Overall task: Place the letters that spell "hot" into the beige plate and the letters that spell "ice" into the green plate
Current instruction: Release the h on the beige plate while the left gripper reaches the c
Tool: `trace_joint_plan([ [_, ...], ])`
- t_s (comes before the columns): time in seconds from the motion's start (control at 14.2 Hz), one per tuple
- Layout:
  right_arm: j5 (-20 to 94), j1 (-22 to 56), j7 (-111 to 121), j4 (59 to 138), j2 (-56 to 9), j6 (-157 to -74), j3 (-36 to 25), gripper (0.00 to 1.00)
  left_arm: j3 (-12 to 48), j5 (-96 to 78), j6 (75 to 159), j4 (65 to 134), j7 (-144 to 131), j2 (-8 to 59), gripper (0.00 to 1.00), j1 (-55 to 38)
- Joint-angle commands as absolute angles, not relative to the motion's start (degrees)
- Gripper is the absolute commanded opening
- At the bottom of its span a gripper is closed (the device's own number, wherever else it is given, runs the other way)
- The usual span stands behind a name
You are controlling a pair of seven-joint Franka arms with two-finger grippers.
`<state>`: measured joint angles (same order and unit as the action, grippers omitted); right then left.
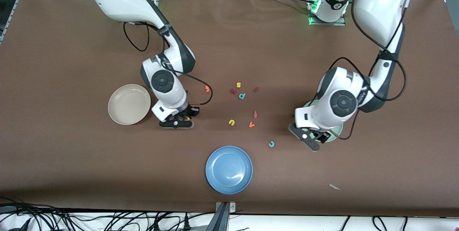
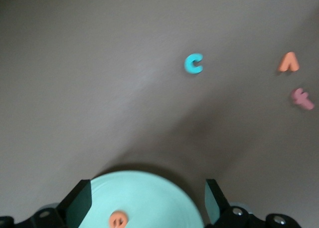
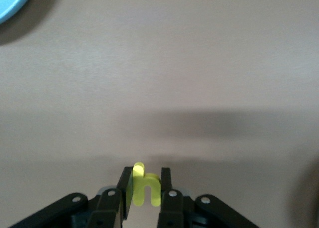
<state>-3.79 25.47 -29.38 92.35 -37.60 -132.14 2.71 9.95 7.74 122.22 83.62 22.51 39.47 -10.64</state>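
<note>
— If hunting for the yellow "h" (image 3: 144, 185), look between the fingers of the right gripper (image 1: 176, 123): pinched there upright, fingers clamped tight on its sides, low over bare table.

— And from the beige plate (image 1: 122, 107)?

— About four o'clock of it in the front view, just beside the rim. Nothing in that plate.

— Other "hot" letters?

— Orange "t" (image 1: 207, 88) flat on the table, roughly one o'clock of the right gripper. Cannot make out a blue "o" anywhere.

— Now "ice".

— Orange "e" (image 2: 118, 219) lying in the green plate (image 2: 149, 193). Up by its rim, on the side toward the teal "c", the left gripper (image 2: 147, 200), fingers spread wide, holding nothing. Mostly hidden under the left arm in the front view, that plate, toward the left arm's end of the table.

— Teal "c" (image 1: 271, 144)?

— On the table, two o'clock of the blue plate (image 1: 215, 159), between it and the green plate, touching neither. Maroon "i" (image 1: 256, 89) farther up, at two o'clock of the teal "d" (image 1: 242, 96).

— Strays?

— Scattered mid-table, apart from one another:
- yellow "s" (image 1: 238, 85) at eleven o'clock of the teal "d", with a second maroon piece (image 1: 233, 91) just beside it
- reddish "f" (image 1: 255, 114) at twelve o'clock of the orange "v" (image 1: 251, 125), close
- yellow "u" (image 1: 232, 122) at nine o'clock of that "v"
</note>
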Motion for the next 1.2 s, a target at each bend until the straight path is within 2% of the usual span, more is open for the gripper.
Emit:
trace_joint_plan([
  [0.0, -2.29, 21.90, -22.43, 98.06, -30.79, -128.76, 2.73, 0.00, 9.49, 6.68, 121.38, 75.43, 22.41, 46.04, 1.00, -14.31],
  [0.21, -2.29, 18.29, -14.18, 106.23, -24.72, -129.20, 1.24, 0.00, 9.32, 6.59, 123.82, 68.67, 23.81, 52.18, 0.99, -16.26],
  [0.49, -2.29, 18.02, -2.23, 117.83, -18.65, -135.15, -6.31, 0.00, 9.32, 6.77, 129.89, 67.15, 24.70, 55.63, 0.93, -17.14],
  [0.71, -2.29, 17.93, 3.94, 123.83, -17.58, -141.84, -10.62, 0.00, 9.23, 6.77, 133.58, 66.97, 23.82, 58.00, 0.86, -17.75],
  [0.85, -2.29, 17.93, 5.01, 124.98, -18.28, -144.83, -11.34, 0.00, 9.14, 6.77, 133.95, 67.15, 23.99, 58.27, 0.73, -17.84],
  [0.92, -2.20, 17.84, 4.92, 124.98, -19.15, -145.63, -11.34, 0.09, 9.14, 6.85, 133.95, 67.58, 24.34, 58.36, 0.68, -17.67],
  [0.99, -1.94, 17.84, 4.83, 124.72, -19.68, -145.81, -11.34, 0.33, 9.14, 6.77, 134.03, 67.67, 24.52, 58.53, 0.65, -17.40],
  [1.06, -0.19, 17.84, 4.75, 124.63, -19.77, -145.72, -11.34, 0.92, 9.14, 6.77, 134.12, 68.02, 24.52, 58.71, 0.62, -17.32],
  [1.13, 2.00, 17.93, 4.66, 124.45, -19.51, -145.46, -10.82, 1.00, 9.14, 6.85, 134.30, 68.03, 24.52, 58.97, 0.55, -17.31],
])
